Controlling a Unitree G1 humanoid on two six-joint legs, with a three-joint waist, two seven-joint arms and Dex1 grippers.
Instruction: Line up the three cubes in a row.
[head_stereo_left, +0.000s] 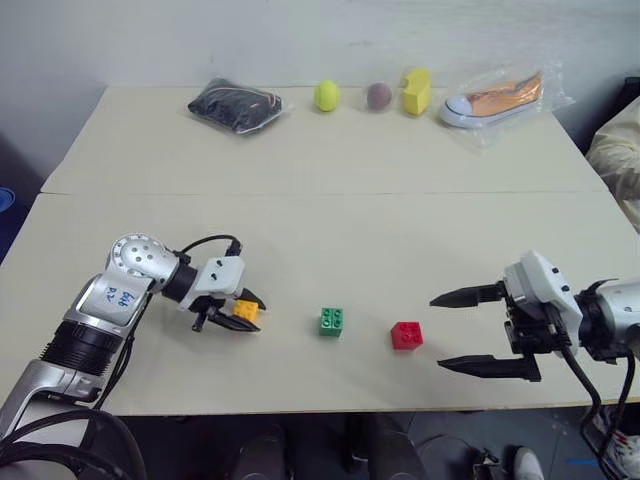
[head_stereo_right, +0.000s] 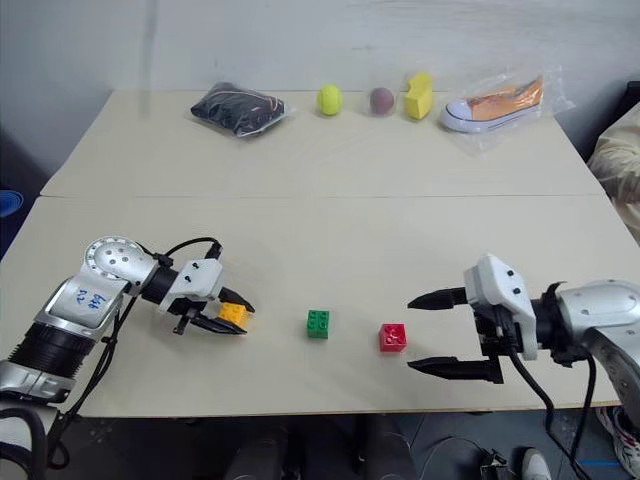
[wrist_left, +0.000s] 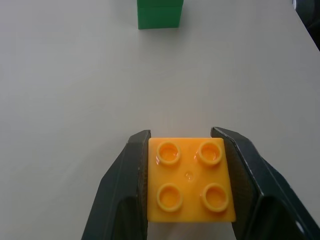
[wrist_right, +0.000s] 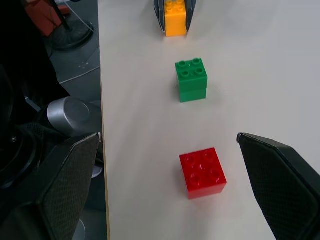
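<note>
L gripper (head_stereo_left: 243, 312): clamped on orange brick (wrist_left: 190, 178), near table (head_stereo_left: 300, 200) front edge.
R gripper (head_stereo_left: 483, 331): jaws wide, nothing held, just right of red brick (head_stereo_left: 406, 335).
Green brick (head_stereo_left: 332, 321): betw. orange and red.

You have three studded toy bricks near the table's near edge. The orange-yellow brick (head_stereo_left: 246, 310) sits farthest left, studs up, pinched between black fingers. The green brick (head_stereo_left: 332, 321) stands free to its right, studs up. The red brick (head_stereo_left: 406, 335) lies farthest right, slightly nearer you.
</note>
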